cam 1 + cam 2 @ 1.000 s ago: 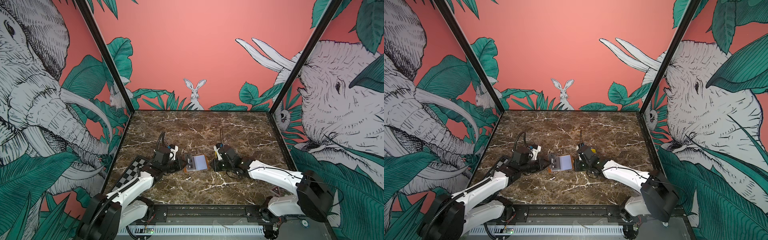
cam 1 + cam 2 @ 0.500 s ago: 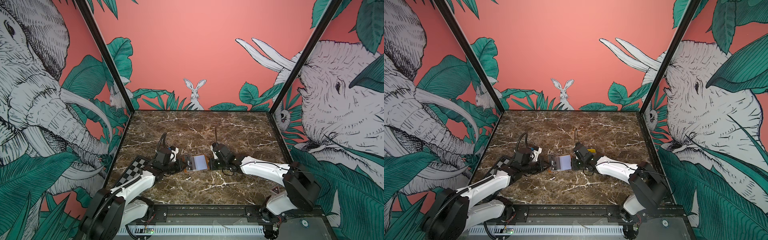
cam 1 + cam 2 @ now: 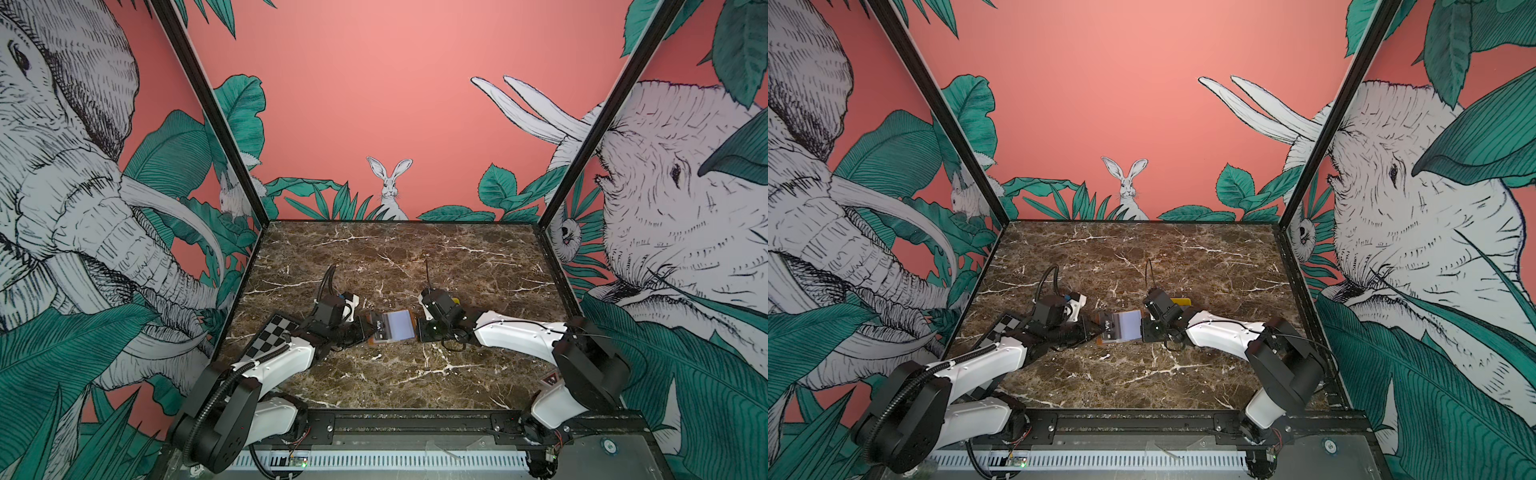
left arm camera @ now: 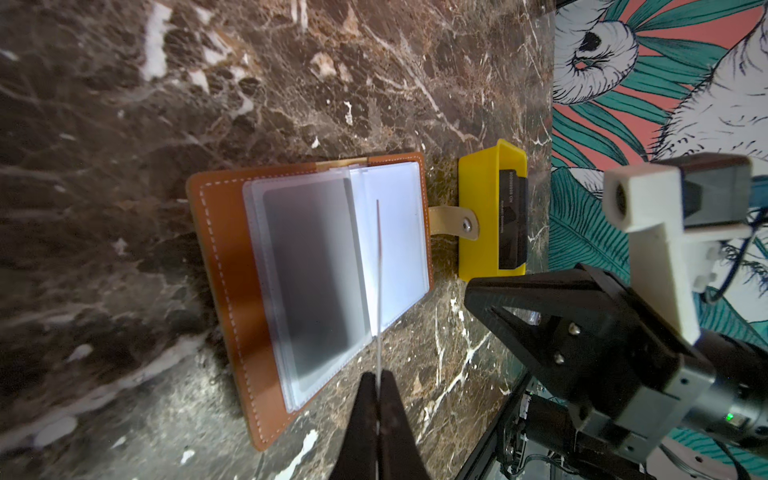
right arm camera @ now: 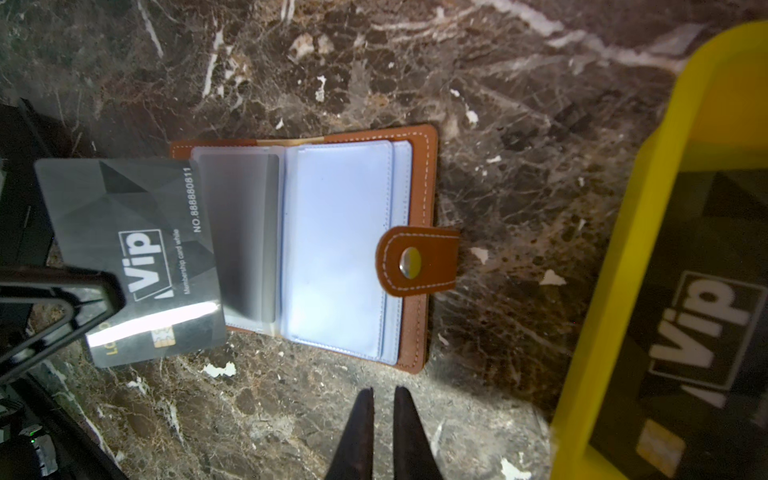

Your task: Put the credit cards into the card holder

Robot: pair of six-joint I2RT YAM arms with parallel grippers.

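The tan-brown card holder [image 3: 395,329] [image 3: 1124,326] lies open on the marble, clear sleeves up [image 5: 332,249] [image 4: 316,282]. My left gripper [image 4: 379,376] [image 3: 367,326] is shut on one dark "Vip" credit card [image 5: 133,257] [image 3: 379,326]. That card hangs over the holder's outer edge on the left arm's side, edge-on [image 4: 379,270] in the left wrist view. Whether its tip is inside a sleeve I cannot tell. My right gripper [image 5: 383,390] [image 3: 420,332] hovers low just beside the holder's snap-tab side, empty, with only a narrow gap between its fingers. More credit cards [image 5: 685,332] [image 4: 513,216] lie in the yellow tray.
The yellow tray [image 5: 623,249] [image 4: 478,232] [image 3: 1181,300] stands just beyond the holder's snap tab [image 5: 415,262], behind the right arm's wrist. A checkerboard plate [image 3: 270,336] lies under the left arm near the left wall.
The right gripper has moved in closer to the holder's snap-tab side and its jaws have narrowed. The left gripper and its card have hardly shifted.
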